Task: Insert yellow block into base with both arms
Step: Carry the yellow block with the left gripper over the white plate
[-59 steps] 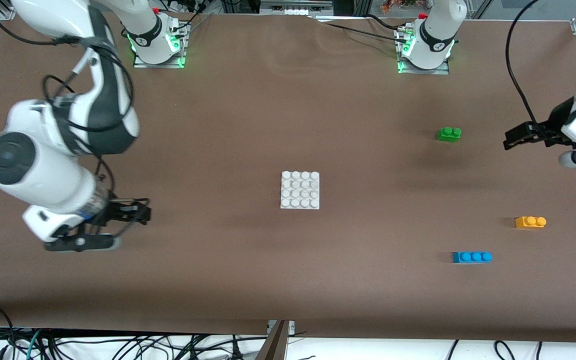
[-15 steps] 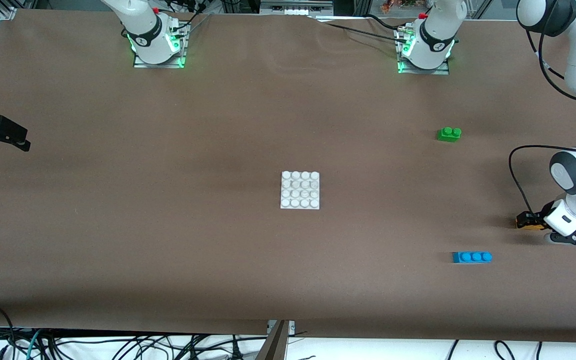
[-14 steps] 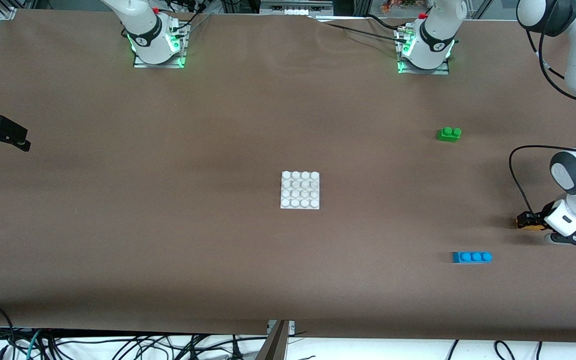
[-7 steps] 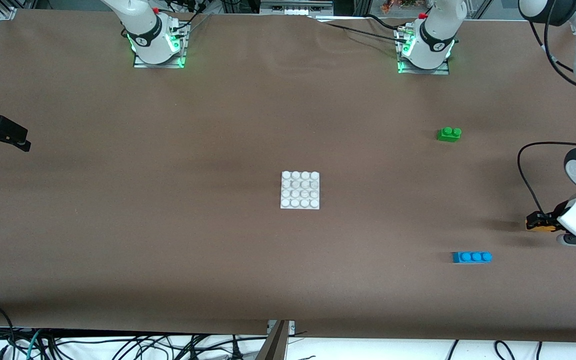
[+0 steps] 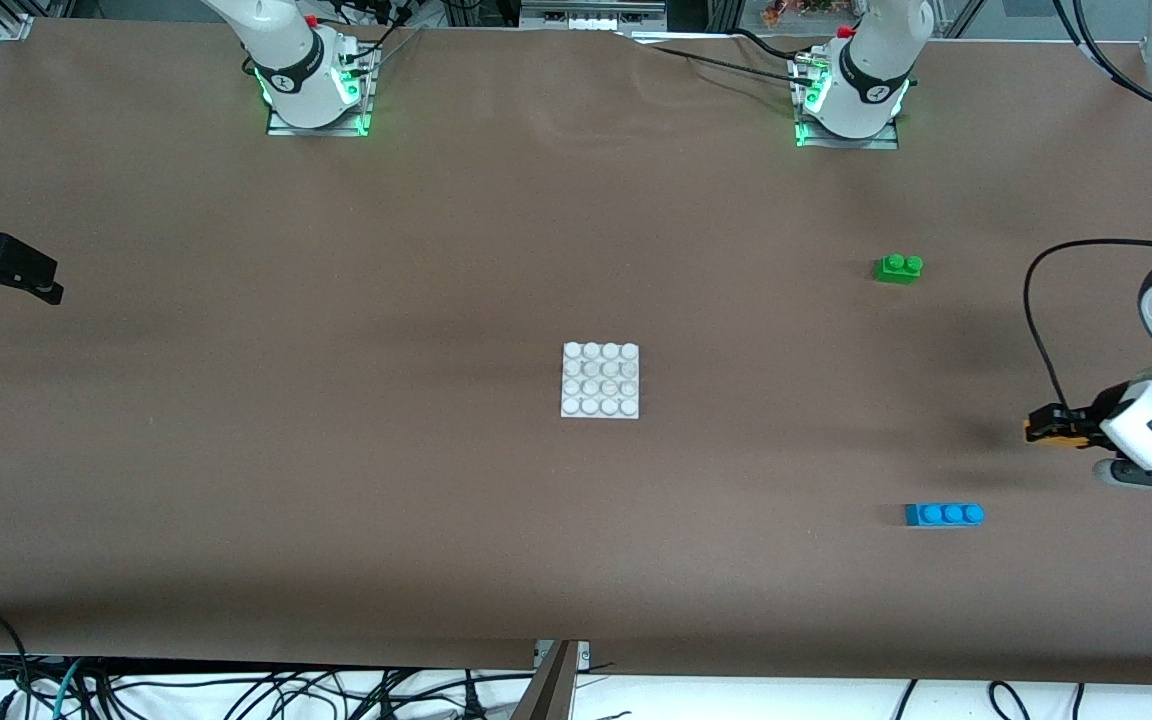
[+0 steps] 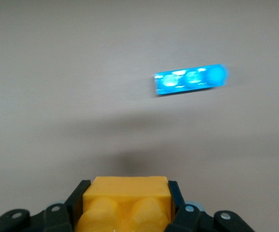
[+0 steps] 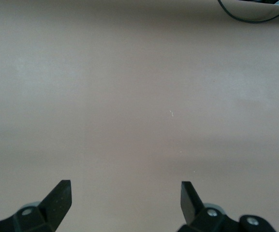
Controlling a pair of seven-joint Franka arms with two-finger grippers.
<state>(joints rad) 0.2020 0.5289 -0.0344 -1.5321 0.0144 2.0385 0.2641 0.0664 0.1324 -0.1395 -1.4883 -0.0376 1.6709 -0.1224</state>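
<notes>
Left tool [image 5: 1048,428] clamps the yellow block [image 6: 125,203] over the surface's left-arm end, right tool [image 7: 125,199] waits wide open, empty; block may slip or twist before reaching the base [image 5: 600,380].

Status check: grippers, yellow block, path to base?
Left gripper shut on yellow block, lifted. Right gripper open, waiting at table edge. Base unobstructed.
</notes>
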